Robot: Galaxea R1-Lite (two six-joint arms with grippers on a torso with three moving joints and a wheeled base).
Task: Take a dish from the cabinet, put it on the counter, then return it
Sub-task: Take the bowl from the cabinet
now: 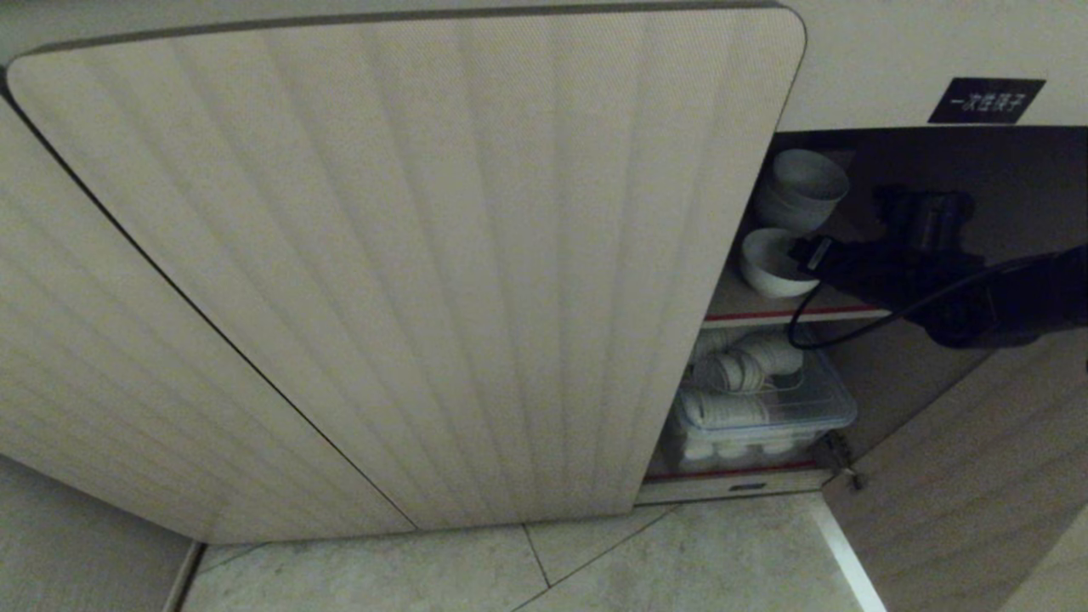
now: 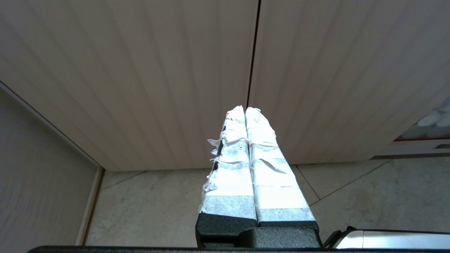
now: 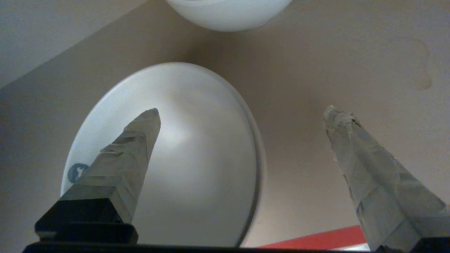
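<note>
Head view: the cabinet [image 1: 408, 272] fills most of the frame, its ribbed beige door swung across the left and centre, with the dark opening at the upper right. On the upper shelf [image 1: 790, 316], which has a red front edge, a white bowl [image 1: 769, 263] stands near the front, and a stack of white bowls [image 1: 799, 191] sits just behind it, higher in the frame. The right gripper [image 1: 820, 253] reaches in from the right edge on its black arm, its tip at the front bowl's rim. Below the shelf, at lower centre right, a clear plastic bin [image 1: 765, 416] holds more white dishes. A pale tiled floor [image 1: 680, 561] runs along the bottom. In the right wrist view the right gripper [image 3: 242, 112] has its taped fingers [image 3: 137, 144] spread wide apart; one finger lies over the bowl [image 3: 197, 158] at centre left, the other stands over bare shelf at right, and whether either touches the bowl cannot be told. In the left wrist view the left gripper [image 2: 246, 109] has its taped fingers pressed together, pointing at the seam between closed cabinet doors.
</note>
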